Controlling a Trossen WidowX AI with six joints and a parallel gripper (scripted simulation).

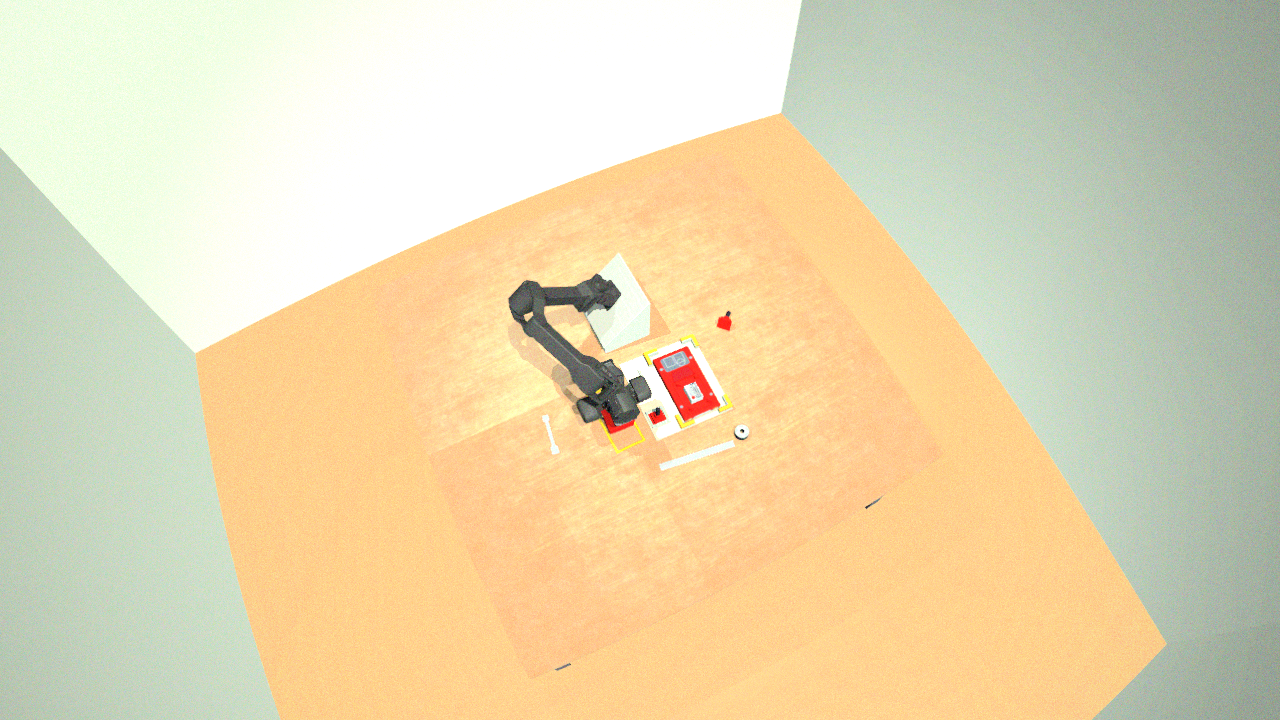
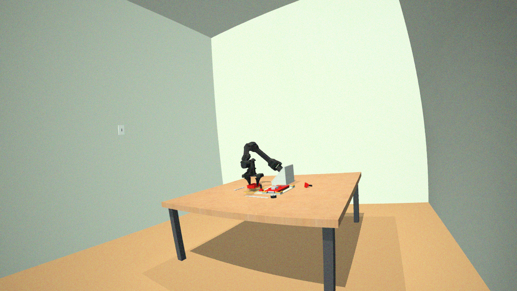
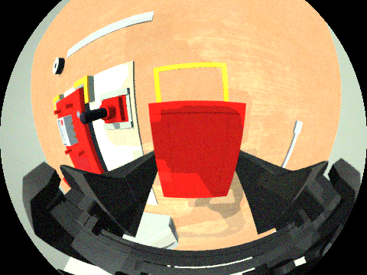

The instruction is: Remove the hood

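My gripper (image 2: pixel 253 183) (image 3: pixel 197 154) is shut on the red hood (image 1: pixel 621 427) (image 2: pixel 253 186) by its two sides, and holds it level, low over the table. The yellow outline of the marked area (image 1: pixel 631 445) (image 3: pixel 191 66) shows beyond the hood's far edge in the wrist view. The hood hides the near part of the outline. The gap between hood and table is hard to tell. The toy car (image 1: pixel 687 383) (image 2: pixel 281 188) (image 3: pixel 85 154), a flat red body, lies between yellow corner blocks on a white board, to the left in the wrist view.
A red piece with a black knob (image 1: pixel 657 417) (image 3: pixel 115 108) stands on the board near the hood. A similar piece (image 1: pixel 724 324) lies past the car. A white strip (image 1: pixel 696 455), a wheel (image 1: pixel 742 430) and a small white bar (image 1: pixel 550 435) lie around. A grey wedge (image 1: pixel 635 313) (image 2: pixel 289 174) stands by the arm's base.
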